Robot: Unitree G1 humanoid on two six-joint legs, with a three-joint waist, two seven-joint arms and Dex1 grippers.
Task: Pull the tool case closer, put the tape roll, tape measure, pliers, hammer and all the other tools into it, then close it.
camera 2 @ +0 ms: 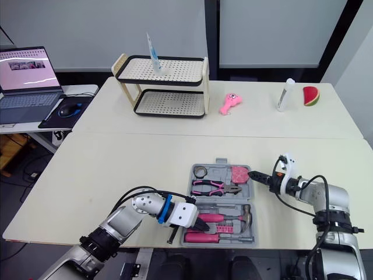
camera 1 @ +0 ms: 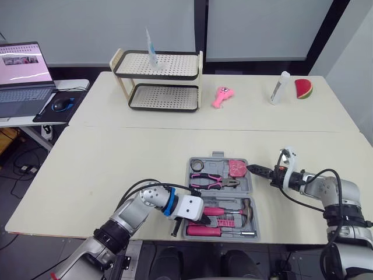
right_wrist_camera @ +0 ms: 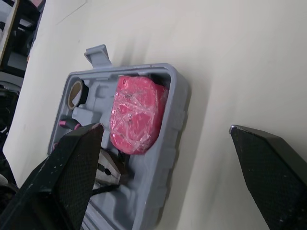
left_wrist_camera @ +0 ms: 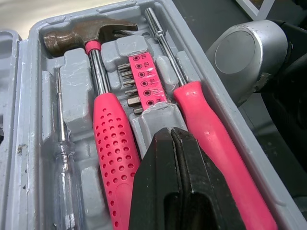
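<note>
Just beside right jaws: tool case (right_wrist_camera: 170, 129).

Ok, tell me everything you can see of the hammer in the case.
The hammer lies flat in a moulded slot of the open grey tool case, between a clear-handled screwdriver and a pink bit holder. Dark, worn-looking claw head, shiny metal shaft, pink collar, pink dimpled grip. The left gripper, shut, hovers near its grip; contact cannot be told.
</note>
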